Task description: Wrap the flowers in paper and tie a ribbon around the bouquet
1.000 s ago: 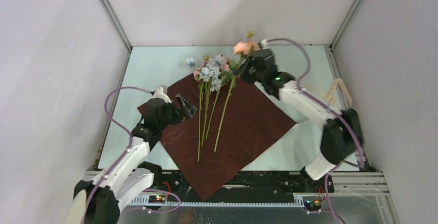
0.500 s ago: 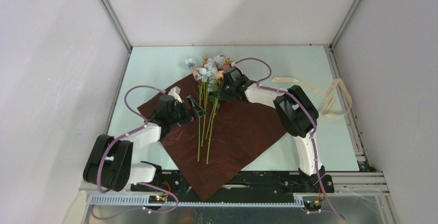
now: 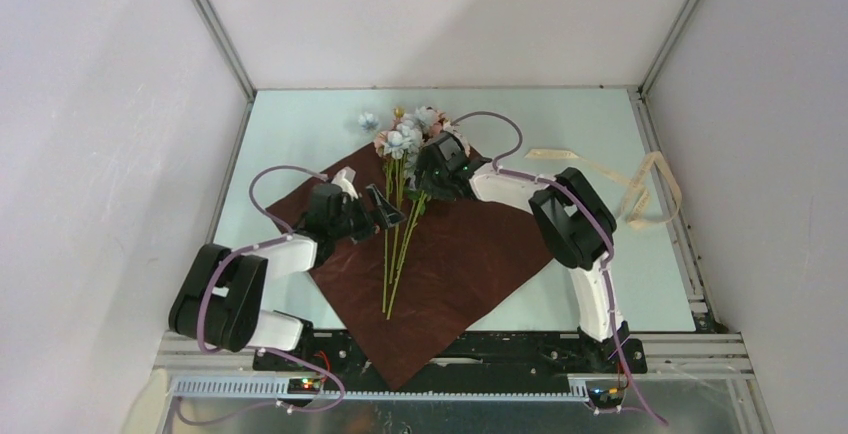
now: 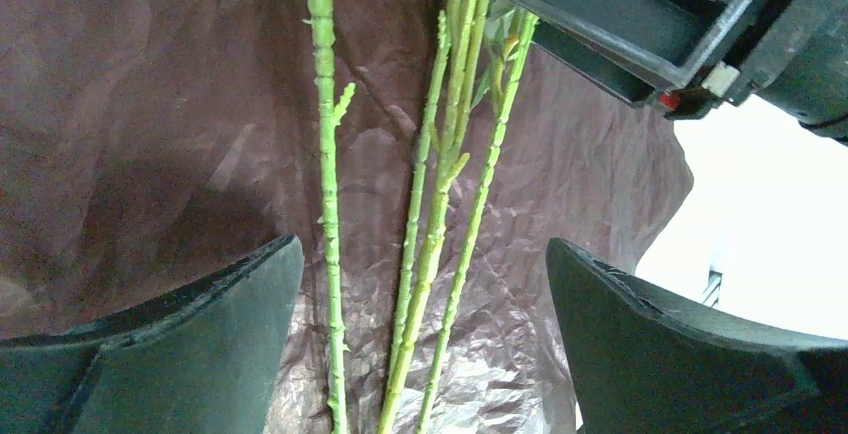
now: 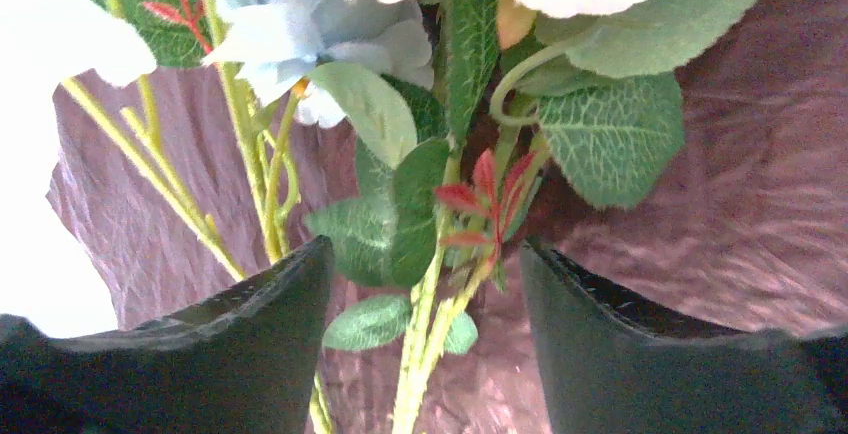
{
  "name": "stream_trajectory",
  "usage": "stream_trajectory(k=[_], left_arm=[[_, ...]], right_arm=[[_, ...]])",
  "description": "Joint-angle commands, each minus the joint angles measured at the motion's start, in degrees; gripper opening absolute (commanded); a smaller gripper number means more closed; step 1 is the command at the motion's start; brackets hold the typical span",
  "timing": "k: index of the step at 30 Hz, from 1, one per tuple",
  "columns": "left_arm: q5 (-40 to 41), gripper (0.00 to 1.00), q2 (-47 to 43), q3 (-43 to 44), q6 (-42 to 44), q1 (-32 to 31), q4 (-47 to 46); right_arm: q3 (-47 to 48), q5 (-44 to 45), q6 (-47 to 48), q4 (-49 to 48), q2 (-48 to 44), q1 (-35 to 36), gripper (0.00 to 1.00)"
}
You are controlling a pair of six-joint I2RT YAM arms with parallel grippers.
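The left fingers (image 4: 200,344) stand wide apart, low over the paper (image 3: 470,249), and hold nothing. In the left wrist view four green stems run between them from 12 to 6 o'clock. One stem lies nearer the 9 o'clock finger and the other three are bunched near the middle. There is clear paper on either side, so neither finger touches a stem.

The right fingers (image 5: 640,354) are also parted and not clamped. In the right wrist view a leafy stem with small red shoots passes up through the gap. Its green leaves lie close against the 9 o'clock finger, though I cannot tell whether they touch it. Pale blue petals and a pink bloom fill the 12 o'clock edge of that view.

From above, the flowers (image 3: 408,137) lie on the paper, which shows its dark brown face. Their heads are bunched at its 12 o'clock corner and their stems point toward 6 o'clock. The left fingers reach in from 9 o'clock at mid-stem. The right fingers come from 3 o'clock, just below the heads.

The ribbon (image 3: 650,194) lies looped on the desk (image 3: 290,124), well apart at 3 o'clock of the paper.
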State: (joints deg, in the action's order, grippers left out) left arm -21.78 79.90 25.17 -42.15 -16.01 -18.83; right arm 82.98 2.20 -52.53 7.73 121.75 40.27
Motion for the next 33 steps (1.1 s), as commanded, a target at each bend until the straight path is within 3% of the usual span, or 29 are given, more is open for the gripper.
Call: stream_trajectory(k=[1, 3, 4, 6, 12, 16, 23, 28, 33], left_arm=[[2.8, 0.98, -5.3, -0.5, -1.4, -0.7, 1.2], [7.3, 0.98, -9.5, -0.5, -1.0, -0.9, 6.3], [8.8, 0.98, -12.6, -0.4, -0.8, -0.9, 8.5], [14.2, 0.98, -17.4, -0.1, -0.6, -1.0, 15.3], [36.4, 0.98, -31.5, 1.9, -8.3, -1.0, 45.3], [41.0, 0.98, -39.0, 0.1, -13.7, -1.0, 56.1], [41.5, 0.98, -43.9, -4.8, -16.7, -0.9, 60.4], [39.2, 0.98, -41.3, -6.1, -16.4, -0.9, 61.5], [36.1, 0.98, -40.7, -8.8, -14.5, -0.9, 54.2]], right_arm=[[-0.1, 5.0, 3.2, 5.3, -8.5, 0.3, 0.75], [-1.1, 6.3, 4.0, 7.0, -11.3, 0.3, 0.80], [-1.5, 7.3, 4.4, 8.1, -13.3, 0.3, 0.89], [-2.9, 9.1, 4.8, 9.9, -16.4, 0.3, 0.97], [-13.5, 14.9, 6.1, 16.2, -28.8, 0.4, 1.00], [-28.5, 19.1, 2.2, 19.0, -41.5, 0.3, 0.99], [-48.0, 16.8, -2.5, 22.5, -60.0, -2.8, 0.99], [-51.7, 15.7, -3.7, 25.3, -62.6, -5.0, 0.99], [-53.7, 16.8, -3.8, 23.0, -59.3, -5.8, 0.98]])
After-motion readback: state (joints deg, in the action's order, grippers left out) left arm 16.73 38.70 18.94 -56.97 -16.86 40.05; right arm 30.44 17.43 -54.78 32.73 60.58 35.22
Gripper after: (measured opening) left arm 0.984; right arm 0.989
